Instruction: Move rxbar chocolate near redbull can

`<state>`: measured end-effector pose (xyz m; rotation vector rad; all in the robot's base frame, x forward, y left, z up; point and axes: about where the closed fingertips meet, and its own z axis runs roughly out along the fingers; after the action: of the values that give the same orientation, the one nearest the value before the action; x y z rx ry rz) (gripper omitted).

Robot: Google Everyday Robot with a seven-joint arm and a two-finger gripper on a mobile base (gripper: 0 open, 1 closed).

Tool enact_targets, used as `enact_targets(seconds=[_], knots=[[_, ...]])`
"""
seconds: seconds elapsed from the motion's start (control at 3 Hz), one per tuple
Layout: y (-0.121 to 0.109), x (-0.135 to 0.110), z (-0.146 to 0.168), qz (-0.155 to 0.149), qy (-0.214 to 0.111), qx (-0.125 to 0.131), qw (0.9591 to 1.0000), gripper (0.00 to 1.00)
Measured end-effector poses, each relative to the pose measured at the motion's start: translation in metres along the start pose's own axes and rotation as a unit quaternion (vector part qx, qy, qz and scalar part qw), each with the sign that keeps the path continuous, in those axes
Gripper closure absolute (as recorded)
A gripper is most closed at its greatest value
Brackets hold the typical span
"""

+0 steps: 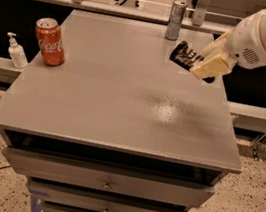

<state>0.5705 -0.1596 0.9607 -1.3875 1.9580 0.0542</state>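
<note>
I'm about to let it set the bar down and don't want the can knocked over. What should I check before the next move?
1. Grip: gripper shut on the rxbar chocolate: ok.
2. Bar resting on the table: not ok, it is in the air.
3. redbull can upright at the far edge: ok.
4. Bar apart from that can: ok.
5. Coca-Cola can far left, out of the path: ok.
6. Grip firmness: cannot tell.
</note>
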Motion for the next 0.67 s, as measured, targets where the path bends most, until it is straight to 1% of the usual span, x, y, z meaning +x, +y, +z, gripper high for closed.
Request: enact_targets(seconds=[0.33, 0.67], knots=[[-0.054, -0.01, 0.022, -0.004, -0.012, 0.043, 0.999, 1.0], [-0.114, -0.02, 0.054, 0.0, -0.022, 0.068, 0.9974, 1.0]])
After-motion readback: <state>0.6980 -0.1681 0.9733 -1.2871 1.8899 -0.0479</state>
